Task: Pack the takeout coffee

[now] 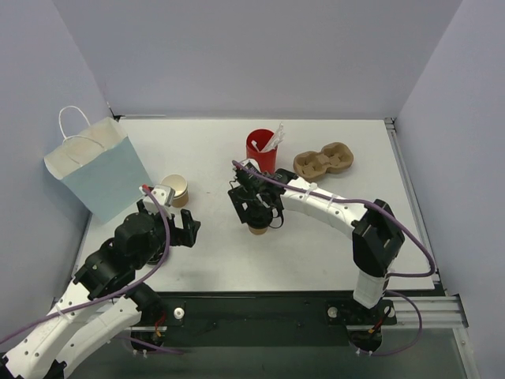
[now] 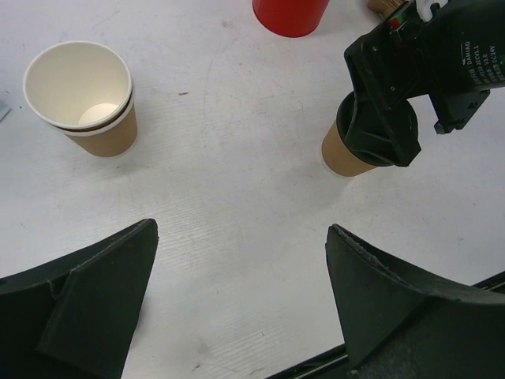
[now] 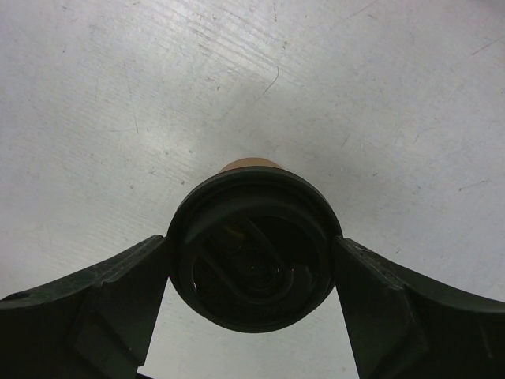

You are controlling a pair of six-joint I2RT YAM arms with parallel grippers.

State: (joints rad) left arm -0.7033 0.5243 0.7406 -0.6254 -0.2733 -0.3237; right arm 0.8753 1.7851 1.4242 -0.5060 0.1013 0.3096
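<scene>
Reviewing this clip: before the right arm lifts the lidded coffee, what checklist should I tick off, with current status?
1. Jaws of the right gripper against both sides of the takeout coffee lid: ok.
2. Cup upright on the table, lid on: ok.
3. Grip firm enough to lift: cannot tell.
4. The left gripper open, empty, apart from the coffee: ok.
5. Mouth of the paper bag open: cannot tell.
6. Low straight path to the bag free: not ok, the lidless cup stands between.

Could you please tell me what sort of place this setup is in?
Most likely a robotics lab test cell: a white table enclosed by blank wall panels, a mounting rail at its near edge, and staged props such as the paper bag and takeout coffee.
</scene>
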